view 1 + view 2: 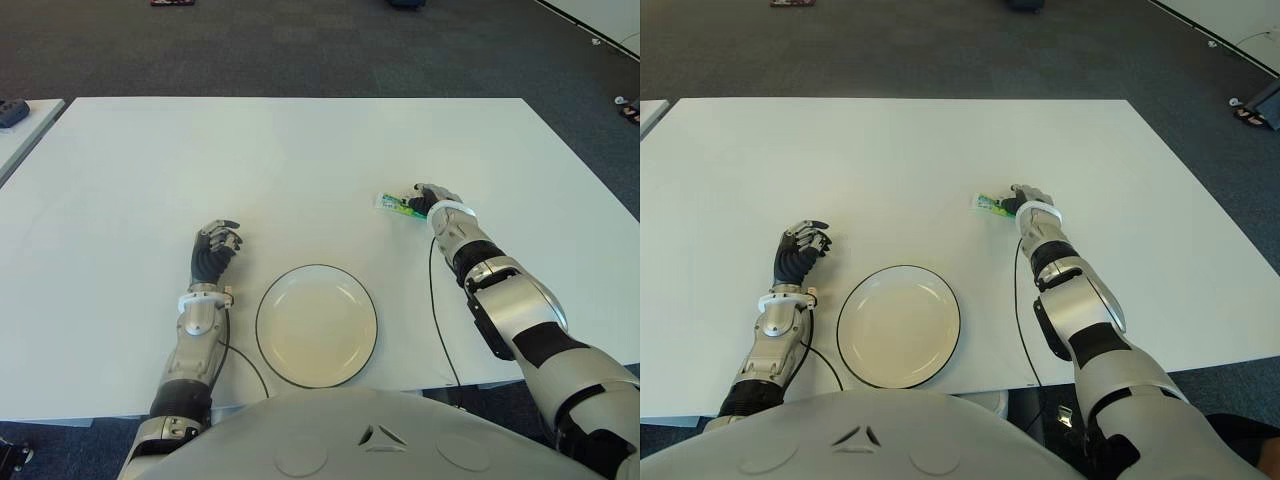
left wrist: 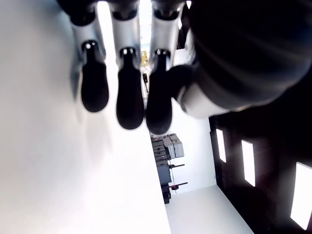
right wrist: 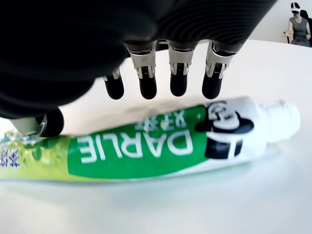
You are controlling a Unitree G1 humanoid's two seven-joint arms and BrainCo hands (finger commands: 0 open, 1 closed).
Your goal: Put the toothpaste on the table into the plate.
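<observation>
A green and white toothpaste tube (image 1: 391, 204) lies flat on the white table (image 1: 300, 160), to the right of and beyond the plate. My right hand (image 1: 424, 199) is directly over the tube's right end. In the right wrist view the toothpaste tube (image 3: 146, 146) lies under four hanging fingers (image 3: 178, 83), with the thumb (image 3: 48, 122) near its crimped end; the hand is open and not closed around it. The white plate (image 1: 316, 325) with a dark rim sits empty near the table's front edge. My left hand (image 1: 216, 243) shows left of the plate, fingers relaxed and holding nothing.
A second table with a dark object (image 1: 10, 110) stands at the far left. A black cable (image 1: 438, 320) runs along my right forearm over the table's front edge. A seated person (image 3: 300, 24) shows far off in the right wrist view. Dark carpet surrounds the table.
</observation>
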